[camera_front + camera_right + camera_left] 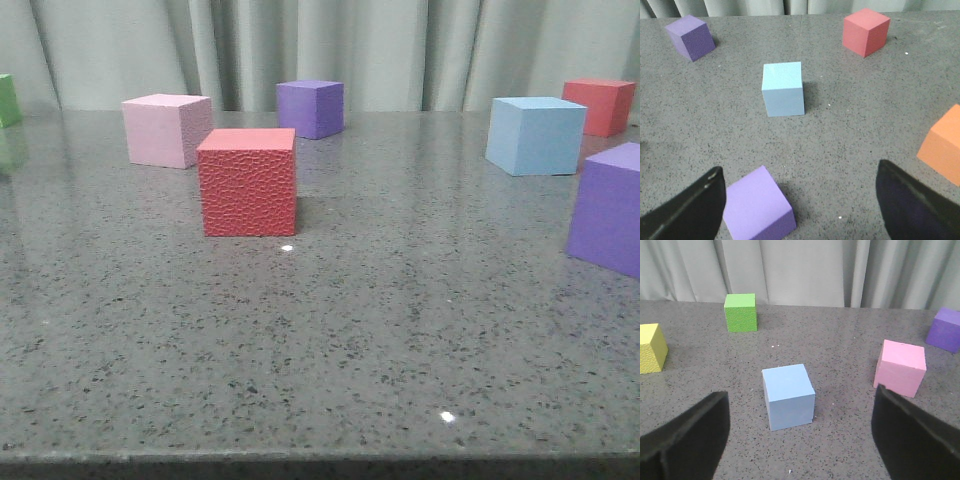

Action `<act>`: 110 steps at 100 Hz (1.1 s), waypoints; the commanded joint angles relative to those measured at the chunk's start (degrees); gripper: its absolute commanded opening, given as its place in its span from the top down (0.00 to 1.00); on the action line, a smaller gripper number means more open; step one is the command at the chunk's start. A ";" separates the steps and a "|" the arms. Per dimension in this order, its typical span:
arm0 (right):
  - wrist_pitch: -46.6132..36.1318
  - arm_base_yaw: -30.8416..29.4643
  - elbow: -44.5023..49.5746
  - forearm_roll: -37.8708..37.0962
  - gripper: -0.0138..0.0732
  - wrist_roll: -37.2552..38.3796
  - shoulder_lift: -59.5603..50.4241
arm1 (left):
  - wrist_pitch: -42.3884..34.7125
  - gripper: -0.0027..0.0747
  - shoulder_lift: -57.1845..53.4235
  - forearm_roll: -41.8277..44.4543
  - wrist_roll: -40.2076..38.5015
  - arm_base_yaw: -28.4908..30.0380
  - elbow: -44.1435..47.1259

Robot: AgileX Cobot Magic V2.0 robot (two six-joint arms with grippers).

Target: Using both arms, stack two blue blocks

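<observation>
One blue block (535,135) stands on the table at the back right in the front view. It also shows in the right wrist view (783,89), well ahead of my right gripper (800,205), which is open and empty. A purple cube (757,205) lies between them, close to one finger. The second blue block (788,396) shows only in the left wrist view. It sits just ahead of my open, empty left gripper (800,440), about centred between the fingers and apart from them. Neither gripper shows in the front view.
A textured red cube (247,181), a pink cube (166,129) and a purple cube (311,108) stand mid-left. A red cube (600,105) and a purple cube (610,208) stand at the right. Green (741,312) and yellow (651,347) cubes lie beyond the left gripper, and an orange cube (944,145) lies beside the right gripper.
</observation>
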 commanded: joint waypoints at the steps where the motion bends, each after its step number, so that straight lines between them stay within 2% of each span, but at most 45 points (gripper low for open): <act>1: -1.23 -0.33 -6.26 0.32 0.14 -0.27 4.62 | -4.59 0.23 0.44 0.07 0.05 -0.26 -1.92; 44: 16.05 -0.33 -32.27 2.38 0.14 -0.27 30.80 | -3.71 0.23 0.44 0.07 0.05 -0.26 -2.91; 87: 25.80 -0.21 -52.17 2.91 0.14 -0.27 51.44 | -3.16 0.23 0.44 0.07 0.05 -0.26 -3.00; 110: 28.47 0.46 -58.44 3.18 0.14 0.16 58.32 | -3.06 0.23 0.44 0.07 0.05 -0.26 -3.00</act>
